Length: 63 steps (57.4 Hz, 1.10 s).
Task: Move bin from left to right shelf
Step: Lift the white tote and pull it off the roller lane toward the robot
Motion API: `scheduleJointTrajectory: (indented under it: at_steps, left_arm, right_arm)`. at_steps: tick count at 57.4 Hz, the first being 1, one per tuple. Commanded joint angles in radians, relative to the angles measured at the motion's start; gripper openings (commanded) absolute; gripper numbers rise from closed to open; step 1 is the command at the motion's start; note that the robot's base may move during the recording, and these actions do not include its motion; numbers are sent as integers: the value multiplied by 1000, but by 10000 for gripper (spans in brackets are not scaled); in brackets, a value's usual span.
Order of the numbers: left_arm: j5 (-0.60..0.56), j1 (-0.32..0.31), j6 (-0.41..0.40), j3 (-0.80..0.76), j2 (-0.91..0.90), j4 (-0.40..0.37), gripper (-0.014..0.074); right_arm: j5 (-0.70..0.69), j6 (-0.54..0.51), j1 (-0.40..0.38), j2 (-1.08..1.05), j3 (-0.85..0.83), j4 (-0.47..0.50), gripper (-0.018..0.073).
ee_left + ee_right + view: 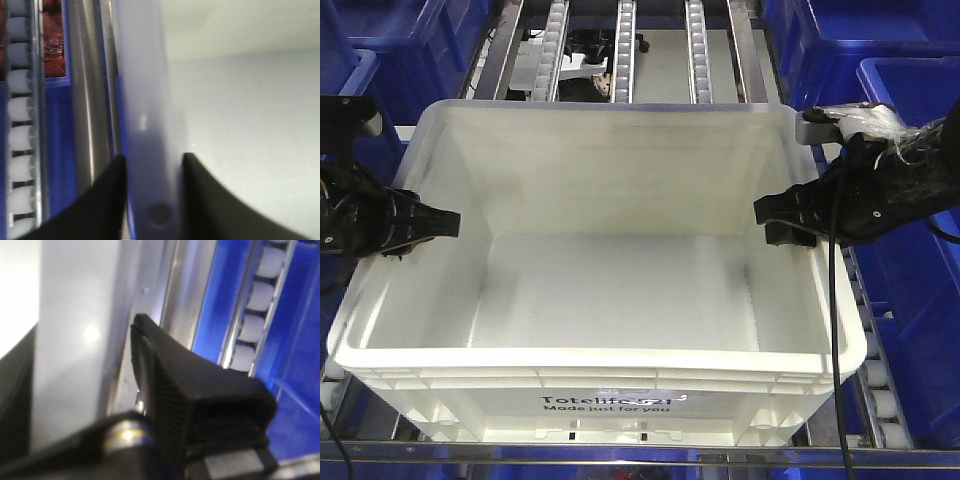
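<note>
The front view alone takes in the whole white tote (pixel 620 285). It sits square on the shelf's roller tracks (pixel 625 45), with its printed front wall just behind the shelf's front metal bar (pixel 620 455). Dark blue bins (pixel 910 60) crowd both sides, and the one on the right lies just beside the tote's right rim. Behind the far wall the tracks run on into open shelf.

Only the wrist views show the grips closely. The left claw (pixel 152 159) pinches the tote's left rim (pixel 147 100), one black finger (pixel 107 200) outside and the other inside the wall. Beside the outer finger there is only a narrow strip before a steel rail (pixel 82 100) and a line of rollers (pixel 20 125).

The right claw (pixel 85 370) pinches the right rim (pixel 75 315), with its ribbed outer finger (pixel 170 380) wedged between the tote wall and another steel rail (pixel 185 290). Rollers (pixel 255 295) and blue plastic lie just beyond.

From the front, each claw (pixel 445 222) (pixel 772 218) reaches in near mid-rim.
</note>
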Motion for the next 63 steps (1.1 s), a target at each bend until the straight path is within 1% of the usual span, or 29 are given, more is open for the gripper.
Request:
scheduleJointTrajectory:
  at_steps: [1, 4, 7, 15, 27, 30, 39, 50, 63]
  left_arm:
    - [-63, -2, -3, -26, -18, 7, 64]
    - [-74, -2, -3, -26, -18, -4, -10]
    - [-88, -2, -2, -26, -18, -28, -9]
    - [-122, -2, 8, -26, -18, -63, -8]
    - [-128, -2, 125, -26, -20, -148, -8]
    - [-134, -2, 130, -26, -20, -165, -8]
    - [-152, -2, 129, -27, -28, -168, -8]
    - [-177, -2, 129, -27, -83, -166, -8]
    - [-164, -2, 129, -27, -148, -166, -8]
  right_arm:
    - [-39, -5, -1, -30, -31, 21, -14]
    - [-39, -7, -1, -30, -31, 26, -13]
    - [-39, -7, -1, -30, -31, 26, -10]
    - [-41, -10, -1, -30, -31, 34, -8]
    - [-41, -77, -1, -33, -31, 82, -6]
    - [-47, -91, -1, -38, -31, 99, -6]
    - [-73, -106, -1, -75, -31, 126, -4]
    - [-83, -108, -1, -123, -31, 128, -4]
    - [-74, -105, -1, -177, -31, 133, -4]
